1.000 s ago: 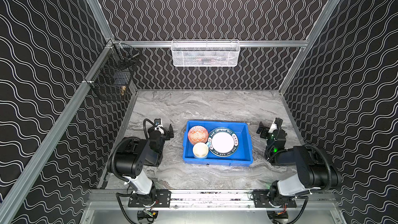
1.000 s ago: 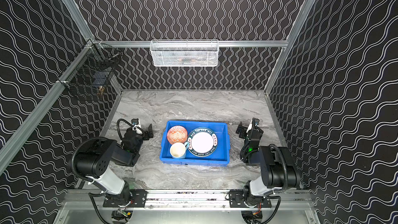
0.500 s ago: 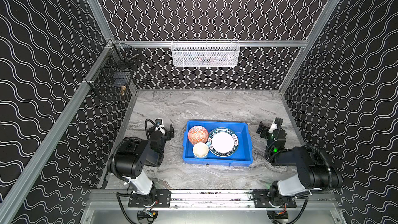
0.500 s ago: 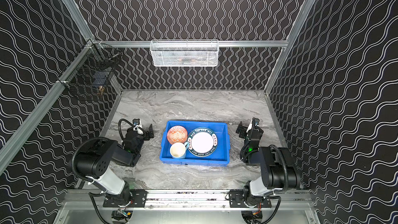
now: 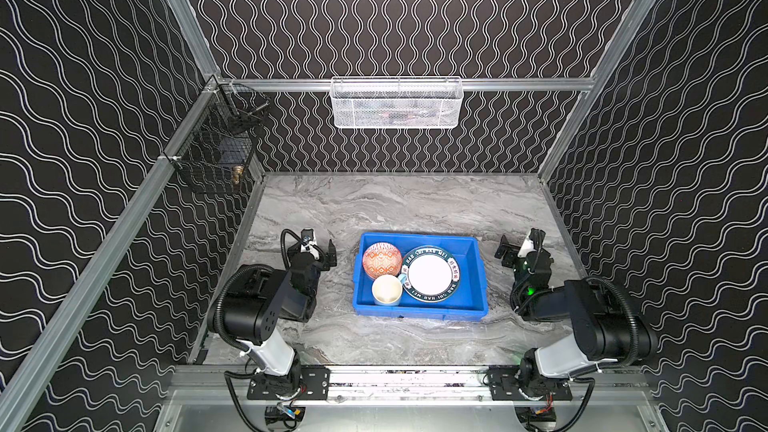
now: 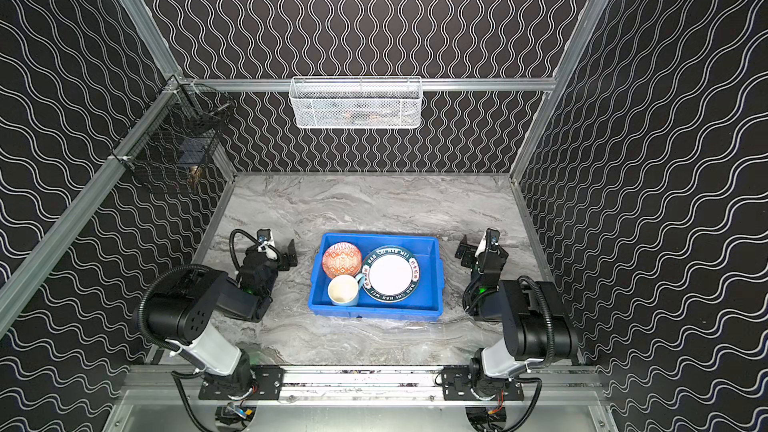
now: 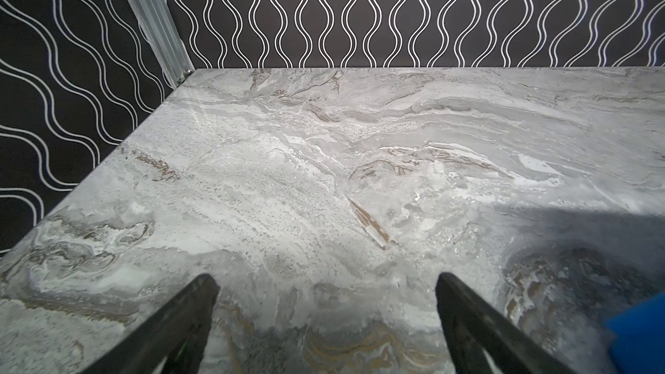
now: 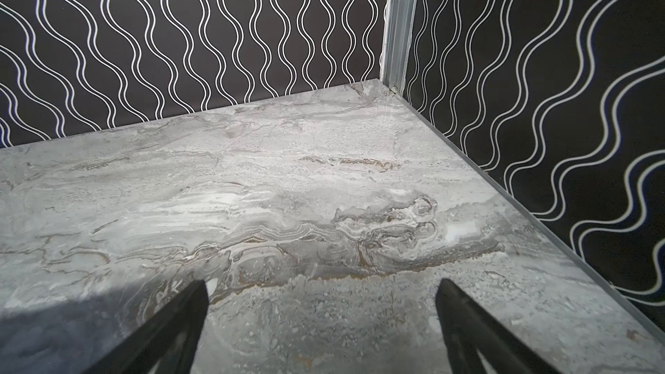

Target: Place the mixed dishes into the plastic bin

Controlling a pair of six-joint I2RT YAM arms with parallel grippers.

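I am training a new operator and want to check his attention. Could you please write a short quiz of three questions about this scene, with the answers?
1. True or false: the mug stands upright inside the blue bin.
2. Which dish lies nearest the right end effector? A. patterned bowl B. mug C. white plate with green rim
3. Fill in: the left end effector and the right end effector are both ___, holding nothing.

Key: 1 true; 2 C; 3 open.
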